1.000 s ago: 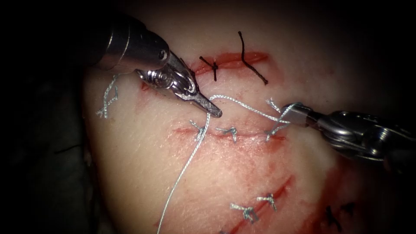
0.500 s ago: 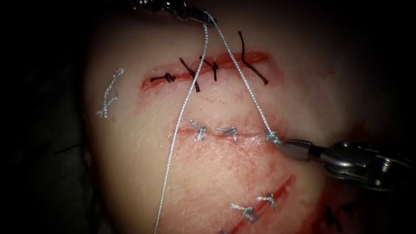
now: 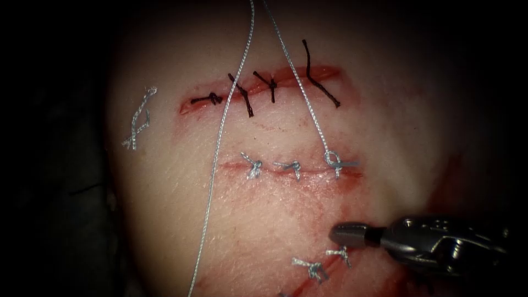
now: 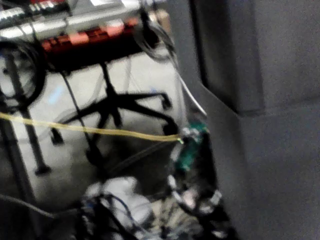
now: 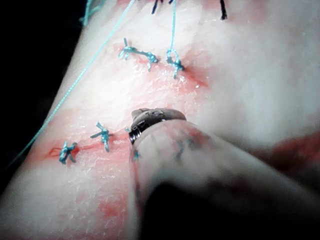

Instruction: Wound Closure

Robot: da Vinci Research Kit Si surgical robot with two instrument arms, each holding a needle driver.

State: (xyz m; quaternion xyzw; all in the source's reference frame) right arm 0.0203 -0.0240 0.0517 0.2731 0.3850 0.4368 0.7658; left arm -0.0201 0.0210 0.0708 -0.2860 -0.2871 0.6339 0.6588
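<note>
On the tissue, the middle cut carries three pale stitches. At its right end sits a knot with a small loop and a short free tail. One pale thread strand climbs from this knot out past the top edge. A second strand runs from the top edge down the cut's left side to the bottom edge. My right tool lies below the knot, apart from it, jaws shut on nothing. The right wrist view shows its tip, the knot and the long strand.
An upper cut holds several dark stitches with loose ends. A lower slanted cut has pale knots close to my right tool's tip. A loose bit of pale thread lies at the far left. Red fluid stains the tissue.
The left tool rose out of the top edge, drawing both strands upward, and the knot closed down on the cut. My right tool let go of the short end and dropped away from the knot.
</note>
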